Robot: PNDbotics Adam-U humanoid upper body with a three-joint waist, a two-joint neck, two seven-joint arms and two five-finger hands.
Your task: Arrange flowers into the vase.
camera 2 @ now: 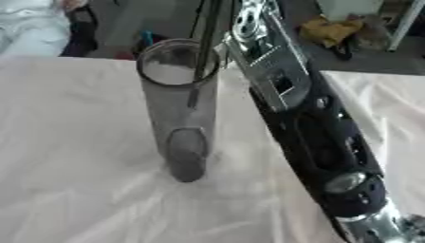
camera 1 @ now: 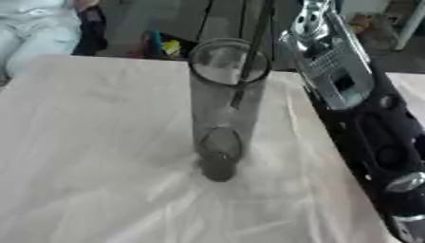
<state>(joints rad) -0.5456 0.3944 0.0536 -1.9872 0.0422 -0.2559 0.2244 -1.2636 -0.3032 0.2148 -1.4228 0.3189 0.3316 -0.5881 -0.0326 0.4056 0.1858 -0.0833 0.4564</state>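
White cloth (camera 1: 99, 156) carries the vase (camera 1: 226, 118); my right arm (camera 2: 315, 128) lowers a stem (camera 1: 253, 52), hand unseen; a nudge could topple it.

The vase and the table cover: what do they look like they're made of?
The vase looks like clear glass, possibly plastic: the stem and the cover show through its wall. The table cover looks like thin white cloth or plastic sheet: it lies in creases, slightly shiny.

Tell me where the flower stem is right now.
The dark stem runs down through the mouth of the clear vase at mid-table, its lower end inside the glass, just left of the robot's right arm.
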